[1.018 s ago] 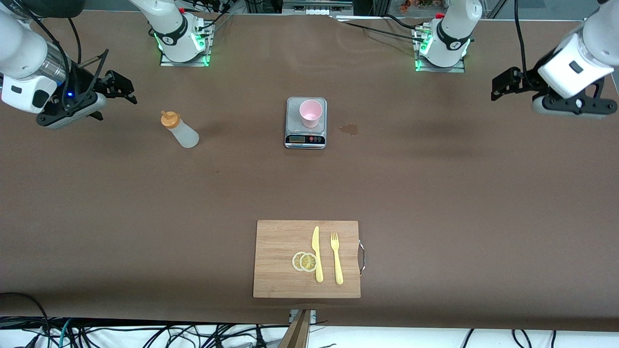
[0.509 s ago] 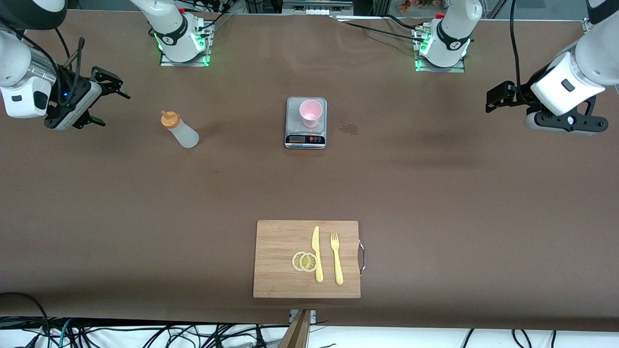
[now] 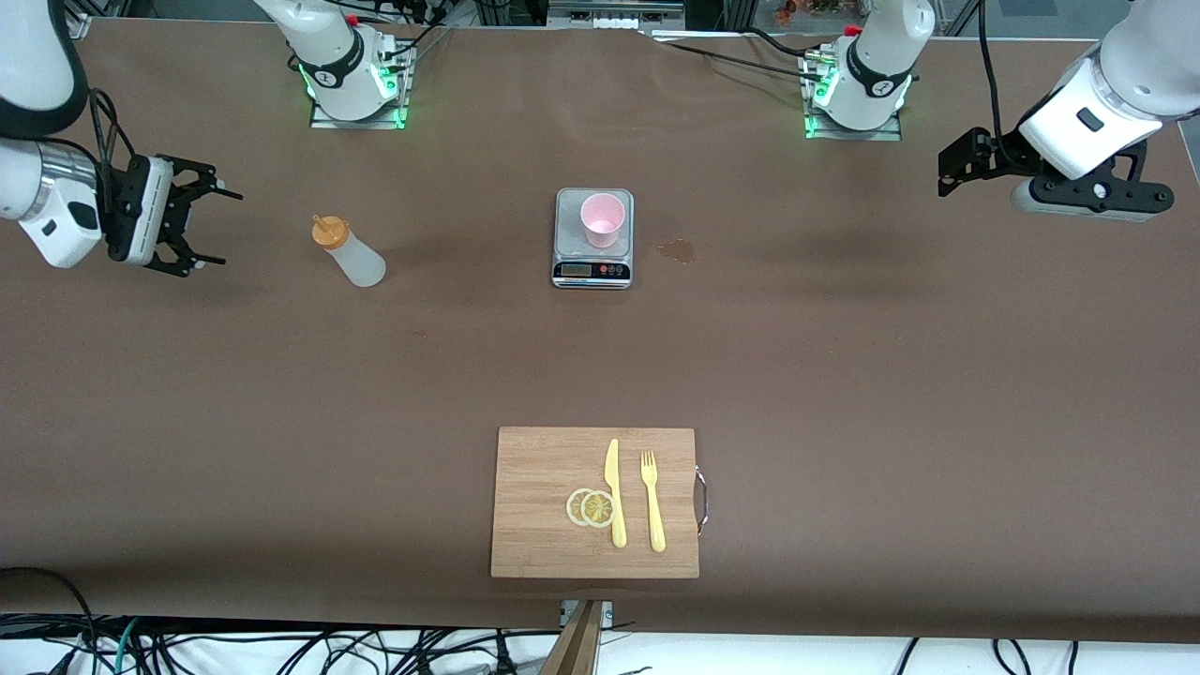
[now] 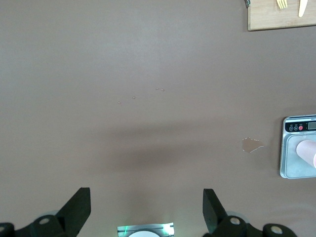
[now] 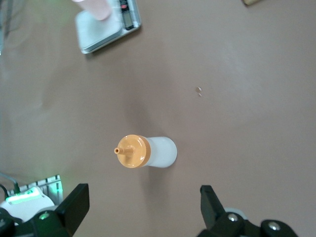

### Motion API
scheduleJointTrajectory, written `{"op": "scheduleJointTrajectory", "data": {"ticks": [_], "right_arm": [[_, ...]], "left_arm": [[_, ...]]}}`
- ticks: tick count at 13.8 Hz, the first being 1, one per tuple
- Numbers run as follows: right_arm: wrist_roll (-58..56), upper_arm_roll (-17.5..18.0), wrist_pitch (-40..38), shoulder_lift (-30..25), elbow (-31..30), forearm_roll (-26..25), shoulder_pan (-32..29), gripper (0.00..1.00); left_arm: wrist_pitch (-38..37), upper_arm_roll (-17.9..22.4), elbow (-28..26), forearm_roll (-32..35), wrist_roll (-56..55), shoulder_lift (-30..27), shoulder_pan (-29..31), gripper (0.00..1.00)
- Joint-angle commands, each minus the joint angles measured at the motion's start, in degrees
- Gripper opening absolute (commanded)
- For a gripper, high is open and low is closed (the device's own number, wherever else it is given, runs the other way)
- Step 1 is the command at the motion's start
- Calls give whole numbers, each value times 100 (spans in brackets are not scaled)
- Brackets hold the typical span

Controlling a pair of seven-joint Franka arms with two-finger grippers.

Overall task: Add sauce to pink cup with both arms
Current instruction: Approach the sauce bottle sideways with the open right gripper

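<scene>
The sauce bottle (image 3: 349, 251), whitish with an orange nozzle cap, stands upright on the table toward the right arm's end. My right gripper (image 3: 218, 230) hovers beside it, a gap away, open and empty, its fingers pointing at it. In the right wrist view the bottle (image 5: 150, 151) sits ahead of the open right gripper (image 5: 143, 188). The pink cup (image 3: 602, 218) stands on a steel scale (image 3: 592, 270) mid-table. My left gripper (image 3: 949, 174) hangs open and empty over the left arm's end of the table. The left wrist view shows that open gripper (image 4: 145, 192), with the cup (image 4: 308, 152) off to one side.
A brown sauce stain (image 3: 677, 249) lies beside the scale, toward the left arm's end. A wooden cutting board (image 3: 539, 506) near the front edge carries a yellow knife (image 3: 614, 492), a yellow fork (image 3: 652, 502) and two lemon slices (image 3: 591, 507).
My right gripper has swung round and come lower, so its fingers now point at the bottle. My left gripper has drifted slightly toward the bases' edge. Bottle and cup have not moved.
</scene>
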Motion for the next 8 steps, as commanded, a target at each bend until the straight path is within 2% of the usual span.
{"op": "scheduleJointTrajectory", "data": {"ticks": [1, 8], "right_arm": [[-1336, -6, -87, 304, -105, 363, -270, 100], [-5607, -137, -877, 2360, -88, 1514, -929, 100]], "left_arm": [[-240, -17, 350, 93, 71, 217, 17, 100], [-240, -70, 376, 84, 62, 323, 35, 100]]}}
